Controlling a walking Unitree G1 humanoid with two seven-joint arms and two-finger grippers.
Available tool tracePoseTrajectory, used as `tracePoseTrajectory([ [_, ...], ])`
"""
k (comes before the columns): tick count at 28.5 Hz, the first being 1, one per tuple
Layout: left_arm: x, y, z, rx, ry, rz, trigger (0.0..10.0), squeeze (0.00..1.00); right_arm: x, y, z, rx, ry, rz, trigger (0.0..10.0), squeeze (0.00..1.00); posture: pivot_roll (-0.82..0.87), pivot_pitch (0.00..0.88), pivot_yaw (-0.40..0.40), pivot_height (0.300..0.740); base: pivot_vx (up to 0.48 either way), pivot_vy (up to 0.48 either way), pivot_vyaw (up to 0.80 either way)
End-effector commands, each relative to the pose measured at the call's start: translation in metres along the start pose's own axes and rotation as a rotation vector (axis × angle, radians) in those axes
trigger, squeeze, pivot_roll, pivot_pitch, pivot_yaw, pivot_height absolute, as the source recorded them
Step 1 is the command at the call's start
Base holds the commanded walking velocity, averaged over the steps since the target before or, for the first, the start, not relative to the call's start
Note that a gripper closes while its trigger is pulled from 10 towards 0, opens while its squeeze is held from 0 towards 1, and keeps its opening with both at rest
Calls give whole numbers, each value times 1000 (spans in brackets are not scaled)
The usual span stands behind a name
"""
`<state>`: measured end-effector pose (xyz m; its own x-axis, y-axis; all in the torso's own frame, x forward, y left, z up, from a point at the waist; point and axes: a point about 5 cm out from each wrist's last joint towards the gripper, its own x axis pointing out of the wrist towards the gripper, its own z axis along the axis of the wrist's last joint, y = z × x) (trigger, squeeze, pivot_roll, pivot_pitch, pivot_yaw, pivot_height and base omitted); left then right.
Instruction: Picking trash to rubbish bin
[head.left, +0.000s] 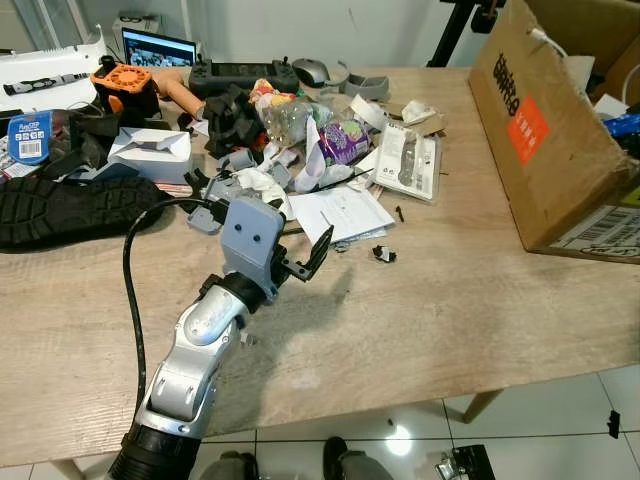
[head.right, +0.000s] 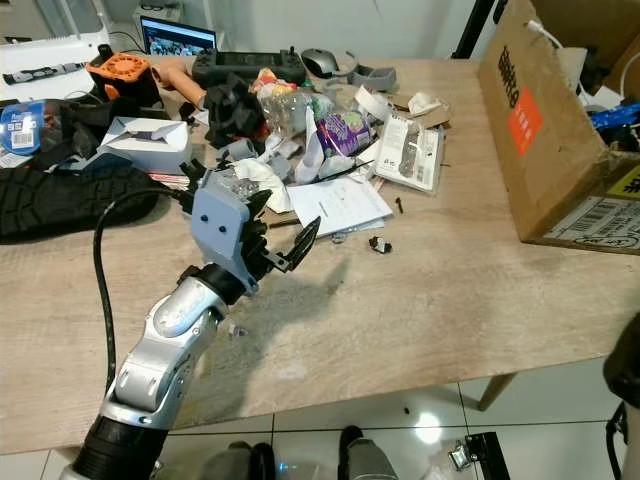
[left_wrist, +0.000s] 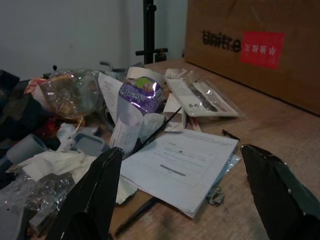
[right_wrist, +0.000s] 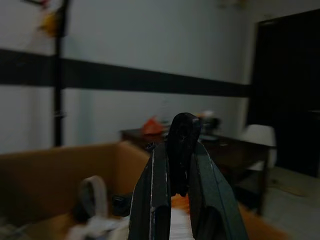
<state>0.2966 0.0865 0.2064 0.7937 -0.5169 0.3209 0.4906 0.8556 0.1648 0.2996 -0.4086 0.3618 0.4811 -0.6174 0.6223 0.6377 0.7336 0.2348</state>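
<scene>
A pile of trash lies at the back middle of the wooden table (head.left: 450, 300): a white printed sheet (head.left: 345, 212), a purple wrapper (head.left: 343, 140), a crushed clear bottle (head.left: 285, 118), a blister pack (head.left: 408, 160) and crumpled white tissue (head.left: 262, 185). My left gripper (head.left: 275, 235) hovers low over the table just in front of the sheet, open and empty. In the left wrist view its two black fingers (left_wrist: 95, 190) stand wide apart, with the sheet (left_wrist: 185, 160) between and beyond them. My right gripper (right_wrist: 182, 125) is shut on a black object, above a brown cardboard wall (right_wrist: 60, 170).
A big open cardboard box (head.left: 540, 130) stands at the table's right. A black rubber sole (head.left: 60, 208), a white carton (head.left: 155, 152), an orange part (head.left: 122, 80), a controller (head.left: 240, 72) and a laptop (head.left: 158, 47) crowd the left and back. A small black scrap (head.left: 384, 254) lies near the sheet.
</scene>
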Motion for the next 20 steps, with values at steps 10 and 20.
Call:
tracePoseTrajectory([
  [10,0,-6,-6,-9,15,-21,10000,0,-2,-15,-5,2,15,-86,10000,200,35,180,-76,740,0,0,0],
  [20,-1,-5,-4,-4,20,-30,10000,0,-13,47,-27,42,172,313,10000,0,45,203,-65,740,0,0,0],
])
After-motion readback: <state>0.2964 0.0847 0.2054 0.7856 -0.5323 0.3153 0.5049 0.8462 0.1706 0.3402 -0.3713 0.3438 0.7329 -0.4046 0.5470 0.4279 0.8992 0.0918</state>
